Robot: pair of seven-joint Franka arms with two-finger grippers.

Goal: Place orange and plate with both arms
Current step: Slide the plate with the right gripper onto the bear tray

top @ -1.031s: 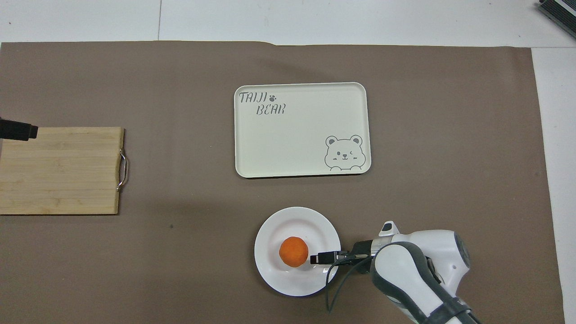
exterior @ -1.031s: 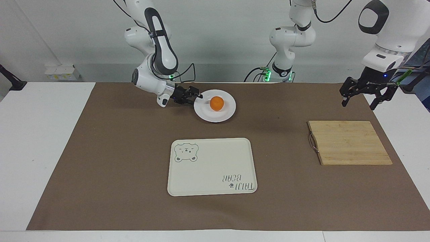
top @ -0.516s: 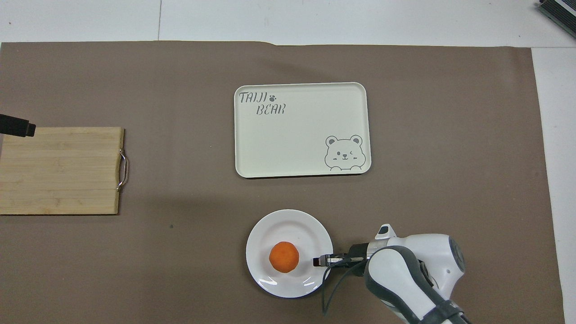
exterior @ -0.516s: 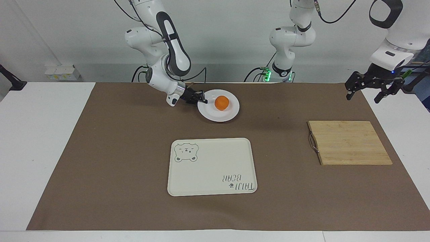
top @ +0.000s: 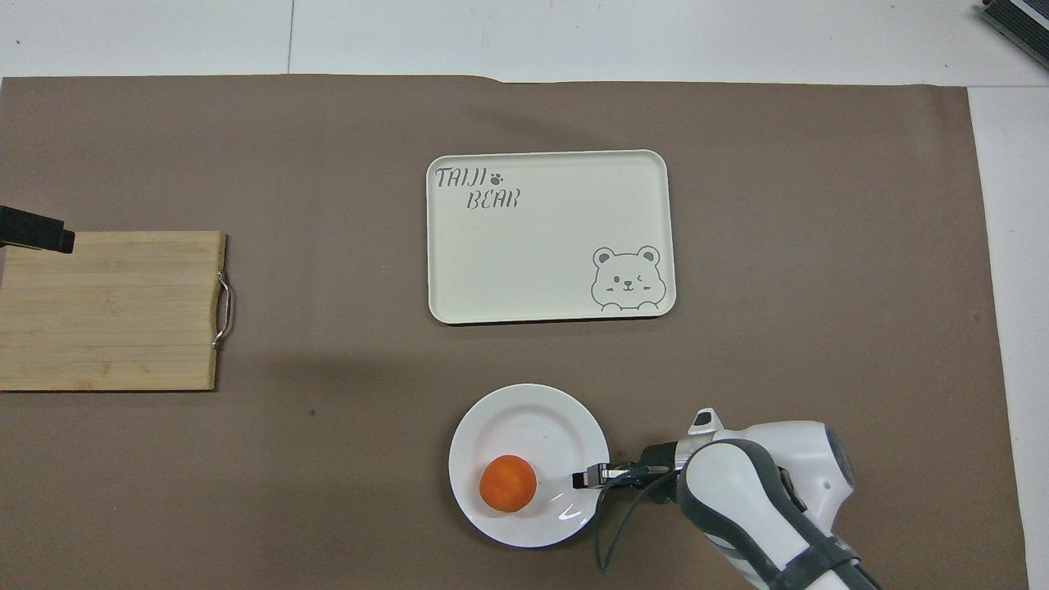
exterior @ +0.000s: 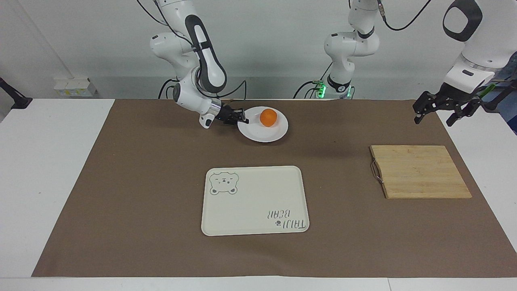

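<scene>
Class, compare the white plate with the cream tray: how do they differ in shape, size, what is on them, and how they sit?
The plate is round; the tray is rectangular and larger. The plate carries an orange; the tray bears only a bear drawing and lettering. The right gripper is shut on the plate's rim, and the plate looks tilted; the tray lies flat, farther from the robots. Both are pale and shallow.

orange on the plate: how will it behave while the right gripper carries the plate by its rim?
Likely to roll: the orange is round and sits loose on the glossy plate, off centre toward the robots. The right gripper pinches just one edge, so the plate may tilt. The shallow rim probably stops only a slow roll.
</scene>
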